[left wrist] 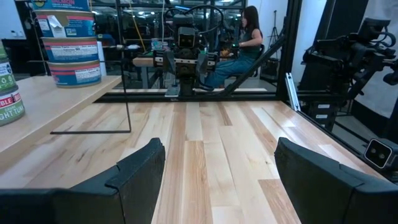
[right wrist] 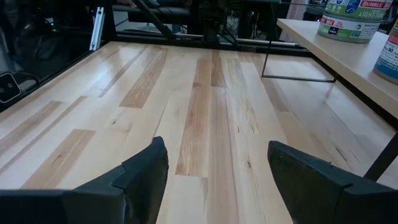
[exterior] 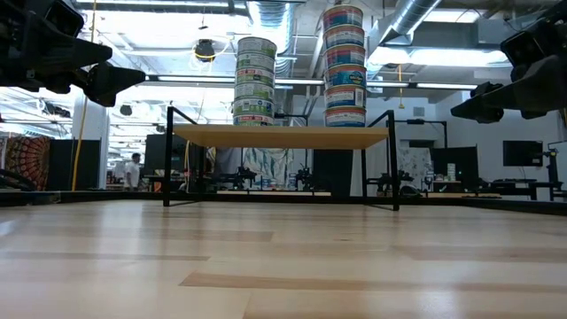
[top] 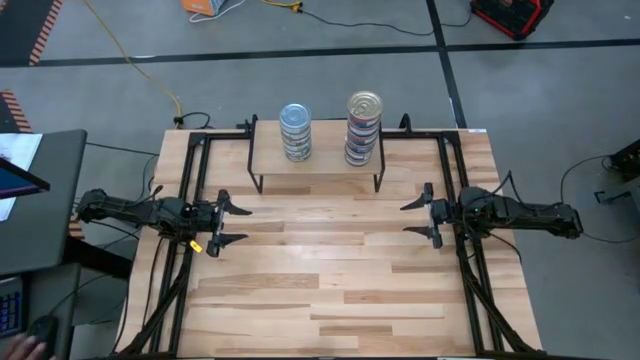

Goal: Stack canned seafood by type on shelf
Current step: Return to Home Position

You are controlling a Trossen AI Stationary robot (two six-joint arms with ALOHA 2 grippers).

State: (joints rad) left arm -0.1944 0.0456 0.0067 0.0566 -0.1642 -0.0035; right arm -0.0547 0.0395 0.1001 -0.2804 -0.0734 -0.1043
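Two stacks of flat round tins stand on the shelf point(top: 318, 160), a small light-wood platform on thin black legs at the table's far side. The left stack point(top: 295, 132) has bluish tops and green-white labels point(exterior: 255, 80). The right stack point(top: 363, 128) is taller, with a silver-gold top and blue and reddish labels point(exterior: 345, 66). My left gripper point(top: 237, 224) hovers open over the table's left part, pointing right, well short of the shelf. My right gripper point(top: 414, 218) hovers open over the right part, pointing left. Both are empty.
Black frame rails point(top: 185, 190) run along the table's left and right sides point(top: 462, 240). Bare tabletop point(top: 330, 270) lies between the grippers and toward the near edge. A person sits beyond the table in the left wrist view point(left wrist: 245, 37).
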